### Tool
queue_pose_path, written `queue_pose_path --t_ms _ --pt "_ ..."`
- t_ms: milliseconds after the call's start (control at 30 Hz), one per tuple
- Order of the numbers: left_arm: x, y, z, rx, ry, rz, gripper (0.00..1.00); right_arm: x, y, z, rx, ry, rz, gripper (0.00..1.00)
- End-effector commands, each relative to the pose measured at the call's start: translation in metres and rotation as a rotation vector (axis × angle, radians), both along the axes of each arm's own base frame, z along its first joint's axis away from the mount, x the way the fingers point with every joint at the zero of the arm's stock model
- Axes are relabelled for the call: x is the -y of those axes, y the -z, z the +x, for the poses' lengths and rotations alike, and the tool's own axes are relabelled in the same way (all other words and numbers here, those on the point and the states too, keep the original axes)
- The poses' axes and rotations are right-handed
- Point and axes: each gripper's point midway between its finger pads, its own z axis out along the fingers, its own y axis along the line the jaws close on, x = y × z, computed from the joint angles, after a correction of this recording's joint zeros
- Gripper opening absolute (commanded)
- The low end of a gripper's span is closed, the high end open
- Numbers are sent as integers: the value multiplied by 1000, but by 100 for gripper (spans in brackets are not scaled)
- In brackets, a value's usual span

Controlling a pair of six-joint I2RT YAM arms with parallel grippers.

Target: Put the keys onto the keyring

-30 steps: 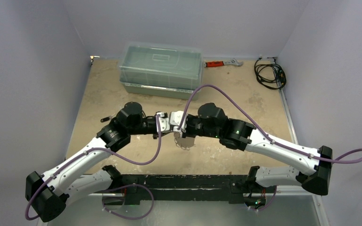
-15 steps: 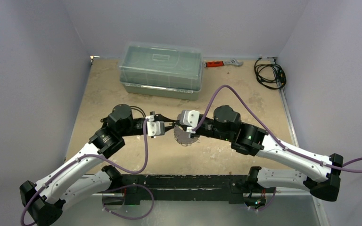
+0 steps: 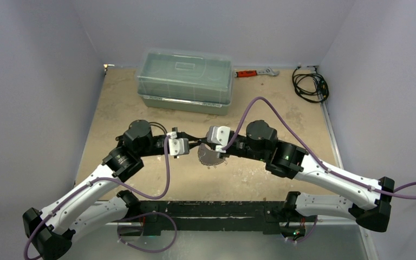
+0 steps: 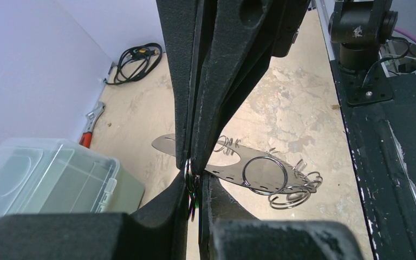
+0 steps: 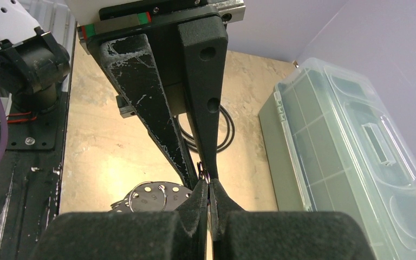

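The table is a worn tan board, scuffed and blotched pale. A clear lidded plastic box stands on it at the far edge. Just right of the box lies a red-handled wrench, and further right of the box, in the corner, a coiled black cable. Well nearer than the box, a black rail runs along the table's near edge. Between the box and the rail is the keyring; it is held up off the board by the grippers.

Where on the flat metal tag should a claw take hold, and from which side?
Probably the bare rounded end of the tag, edge-on from that end, jaws across its thin faces: it is a flat plate, and split rings crowd the other end.
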Motion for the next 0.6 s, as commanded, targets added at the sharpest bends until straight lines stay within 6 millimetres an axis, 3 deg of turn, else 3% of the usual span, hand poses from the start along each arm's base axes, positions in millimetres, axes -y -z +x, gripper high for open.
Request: queue_pose_path --t_ms 0,400,567 --pt "3 -31 7 55 -21 -61 0 -8 -6 -21 -33 -109 14 2" --pt "8 -21 3 38 20 -32 0 -1 13 0 -41 1 -115 39" --pt "9 -9 3 5 26 2 0 1 16 6 -32 29 -153 47"
